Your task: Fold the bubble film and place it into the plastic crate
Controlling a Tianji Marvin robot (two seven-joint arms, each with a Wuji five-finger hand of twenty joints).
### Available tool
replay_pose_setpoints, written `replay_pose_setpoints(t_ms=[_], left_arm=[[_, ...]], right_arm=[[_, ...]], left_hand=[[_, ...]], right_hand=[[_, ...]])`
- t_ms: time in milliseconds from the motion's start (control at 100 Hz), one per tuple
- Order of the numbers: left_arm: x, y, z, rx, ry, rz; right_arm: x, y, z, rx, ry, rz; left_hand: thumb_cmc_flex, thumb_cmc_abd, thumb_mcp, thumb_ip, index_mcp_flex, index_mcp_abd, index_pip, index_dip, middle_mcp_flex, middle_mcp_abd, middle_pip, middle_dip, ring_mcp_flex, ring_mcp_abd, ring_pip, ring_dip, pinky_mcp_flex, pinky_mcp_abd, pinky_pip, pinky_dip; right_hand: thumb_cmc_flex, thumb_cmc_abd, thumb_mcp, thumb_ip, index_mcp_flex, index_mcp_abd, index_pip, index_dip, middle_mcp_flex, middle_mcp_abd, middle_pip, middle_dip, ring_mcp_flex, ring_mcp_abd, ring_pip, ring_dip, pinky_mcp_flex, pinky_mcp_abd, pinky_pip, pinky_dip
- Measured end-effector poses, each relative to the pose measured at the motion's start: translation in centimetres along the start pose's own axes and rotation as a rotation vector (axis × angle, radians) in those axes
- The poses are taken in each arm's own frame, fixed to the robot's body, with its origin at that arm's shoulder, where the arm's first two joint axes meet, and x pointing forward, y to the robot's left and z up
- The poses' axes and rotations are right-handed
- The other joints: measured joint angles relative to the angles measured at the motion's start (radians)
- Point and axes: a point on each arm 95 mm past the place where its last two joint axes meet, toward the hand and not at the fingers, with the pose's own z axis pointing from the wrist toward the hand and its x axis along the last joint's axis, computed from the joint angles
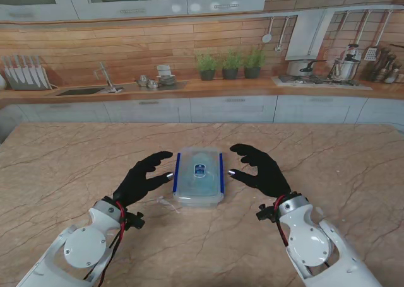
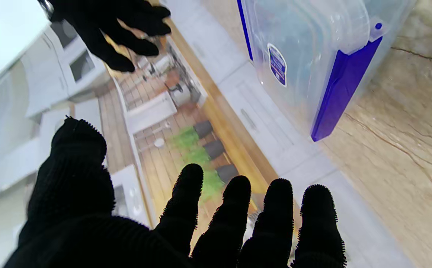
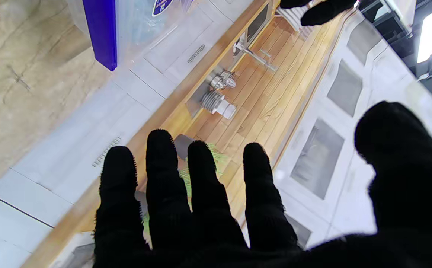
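Observation:
A clear plastic crate [image 1: 199,176] with blue side clips and a lid on top stands in the middle of the marble table; the wrist views show it too, crate [image 2: 305,59] and crate [image 3: 126,26]. My left hand [image 1: 144,176] hovers open just left of it, fingers spread toward its side. On the crate's right, my right hand [image 1: 260,168] is open too, close to its side. In the wrist views the left hand [image 2: 186,223] and the right hand [image 3: 208,208] hold nothing. Something pale and crumpled lies by the crate's near left corner; I cannot tell if it is bubble film.
The marble table [image 1: 63,161] stretches wide on both sides. Behind it runs a kitchen counter [image 1: 189,88] with a sink, potted plants [image 1: 230,65] and pots on a stove.

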Motion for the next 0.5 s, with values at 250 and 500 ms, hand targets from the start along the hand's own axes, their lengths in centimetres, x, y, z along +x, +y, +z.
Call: replay_pose_setpoints(t_ms=[250, 500], left_arm=[[0.7, -0.3, -1.9, -0.02, 0.089, 0.178], [1.0, -0.3, -2.7, 0.024, 0.21, 0.159]], right_arm=[[0.2, -0.4, -1.3, 0.044, 0.111, 0.017], [1.4, 0.0, -2.6, 0.065, 0.218, -0.006]], left_hand=[[-0.038, -0.041, -0.011, 0.0, 0.0, -0.028, -0.001, 0.0, 0.003, -0.024, -0.017, 0.0, 0.02, -0.016, -0.021, 0.0, 0.036, 0.004, -0.049, 0.0], [-0.05, -0.083, -0.009, 0.0, -0.015, -0.054, -0.001, 0.0, 0.003, -0.048, -0.021, 0.0, 0.031, -0.027, -0.021, 0.0, 0.049, 0.001, -0.049, 0.02]], right_hand=[[-0.033, -0.067, 0.036, -0.017, -0.087, -0.063, 0.005, -0.016, -0.001, -0.029, -0.038, 0.0, 0.001, -0.019, -0.067, -0.022, 0.025, 0.0, -0.058, 0.013], [-0.053, -0.067, 0.027, -0.019, -0.11, -0.089, 0.016, -0.031, -0.01, -0.039, -0.064, 0.0, 0.001, -0.025, -0.102, -0.033, 0.027, 0.0, -0.082, 0.013]])
